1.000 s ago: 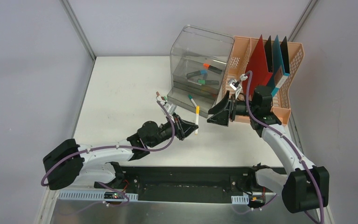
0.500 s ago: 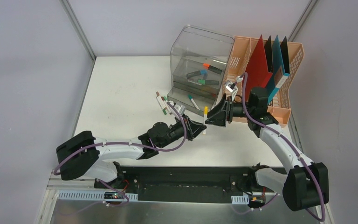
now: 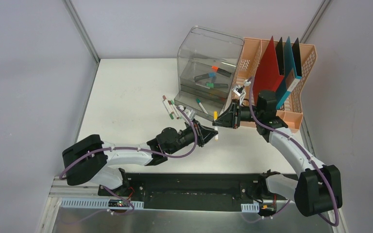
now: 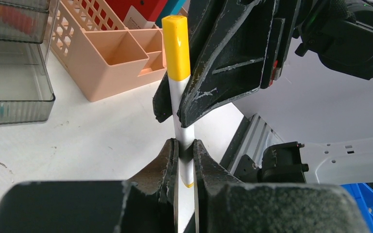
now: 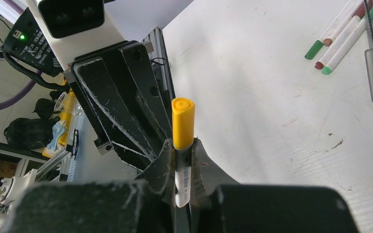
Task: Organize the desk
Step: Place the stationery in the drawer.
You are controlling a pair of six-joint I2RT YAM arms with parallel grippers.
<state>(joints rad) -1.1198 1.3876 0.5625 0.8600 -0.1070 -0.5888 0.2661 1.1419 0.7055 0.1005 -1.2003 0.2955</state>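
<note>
A white marker with a yellow cap (image 3: 215, 121) hangs above the white desk (image 3: 126, 97), in front of the clear bin. My left gripper (image 3: 209, 134) is shut on its white barrel; in the left wrist view the jaws (image 4: 184, 145) pinch the barrel and the yellow cap (image 4: 177, 43) sticks up beyond them. My right gripper (image 3: 219, 122) meets it from the right and is also shut on the marker, its jaws (image 5: 182, 145) clamped on the barrel just under the cap (image 5: 182, 121). The two grippers nearly touch.
A clear lidded bin (image 3: 206, 73) with several markers inside stands at the back. A peach desk organiser (image 3: 296, 111) holding red, black and teal folders stands to its right. Four loose markers (image 3: 170, 108) lie left of the bin, and one (image 3: 201, 106) lies on its front ledge.
My right gripper shut on the yellow-capped marker. My left arm carried the marker right and slightly back to meet it.
</note>
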